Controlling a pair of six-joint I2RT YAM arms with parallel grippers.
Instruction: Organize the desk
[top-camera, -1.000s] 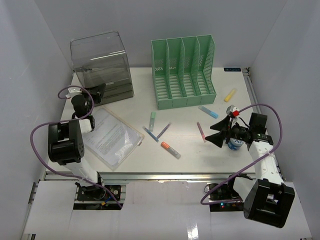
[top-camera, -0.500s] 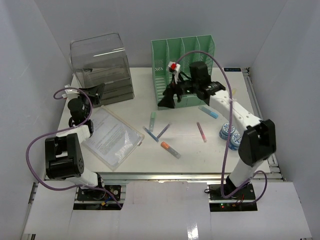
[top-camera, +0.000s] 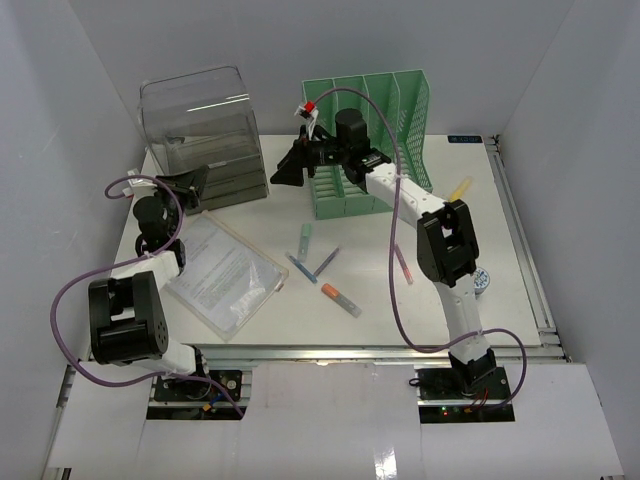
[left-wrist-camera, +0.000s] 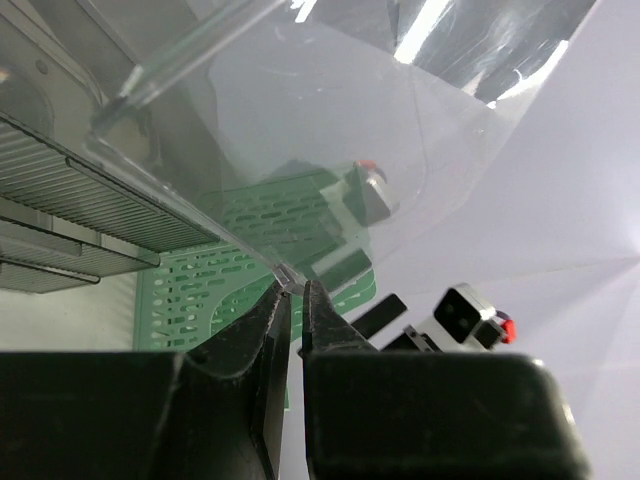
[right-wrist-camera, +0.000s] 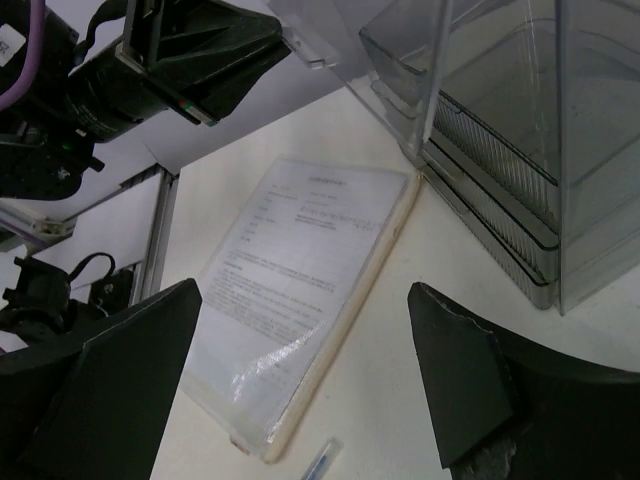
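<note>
If my wide-apart right pincer (top-camera: 287, 168) swings, it could bump the clear drawer box (top-camera: 205, 120) just beside it; my left pincer (left-wrist-camera: 297, 290) is nearly together.

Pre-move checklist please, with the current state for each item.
1. Right gripper open and empty: ok.
2. Left gripper gripping the corner tab of the clear drawer box: cannot tell; its fingers are nearly together at the tab.
3. Grippers apart from each other: ok; the top view shows a gap between them.
4. Loose pens cleared off the desk: not ok; several lie scattered.
5. Document sleeve filed in the green rack: not ok; it lies flat on the desk.
</note>
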